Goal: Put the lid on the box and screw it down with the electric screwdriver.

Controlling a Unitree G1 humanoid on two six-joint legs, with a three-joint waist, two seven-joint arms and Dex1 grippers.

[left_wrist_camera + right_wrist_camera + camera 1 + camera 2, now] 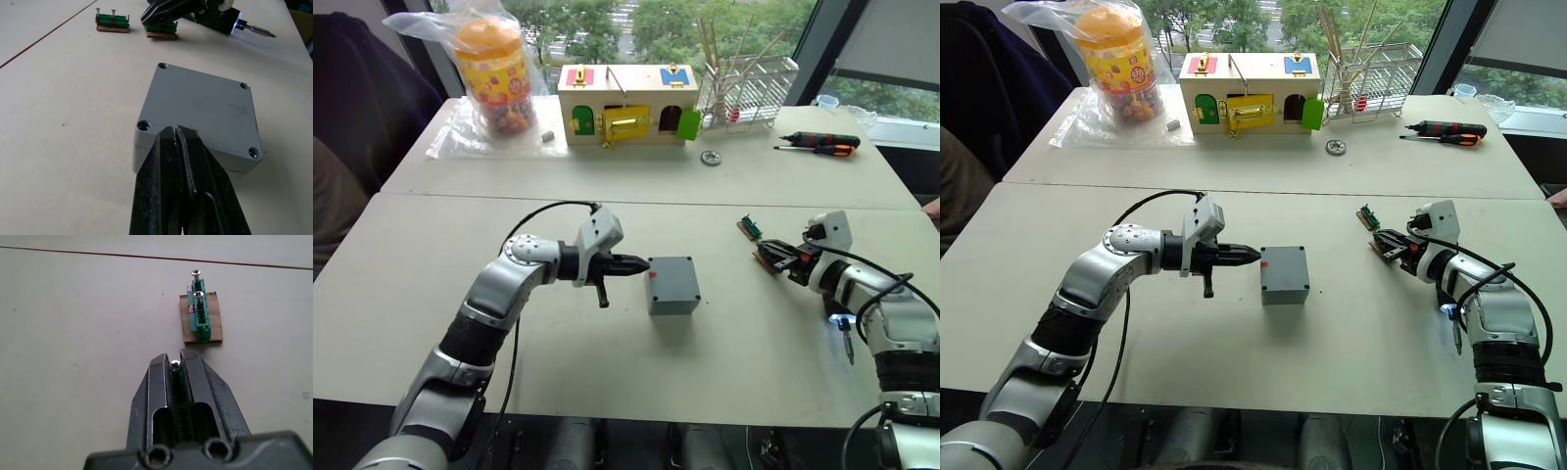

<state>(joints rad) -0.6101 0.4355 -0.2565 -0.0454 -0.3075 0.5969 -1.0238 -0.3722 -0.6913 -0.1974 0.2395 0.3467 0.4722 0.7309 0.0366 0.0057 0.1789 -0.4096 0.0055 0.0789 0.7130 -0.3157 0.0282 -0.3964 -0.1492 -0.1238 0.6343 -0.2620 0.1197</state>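
Two pincers are at work over a pale desk (431,323). The left pincer (639,264) has its fingers pressed together with nothing between them, and its tip rests against the left side of the grey box (673,285), probably to brace it or nudge it into place. The lid (203,110) already sits on the box, with open screw holes showing at its corners, so no screws look driven yet.

Well to the right, the right pincer (175,363) is closing on a screw (174,364) standing in a green screw holder, likely to draw that screw. A second green holder (199,316) lies just beyond, carrying two screws. The electric screwdriver (843,329) is fixed to the right arm, its light on, not in either pincer.
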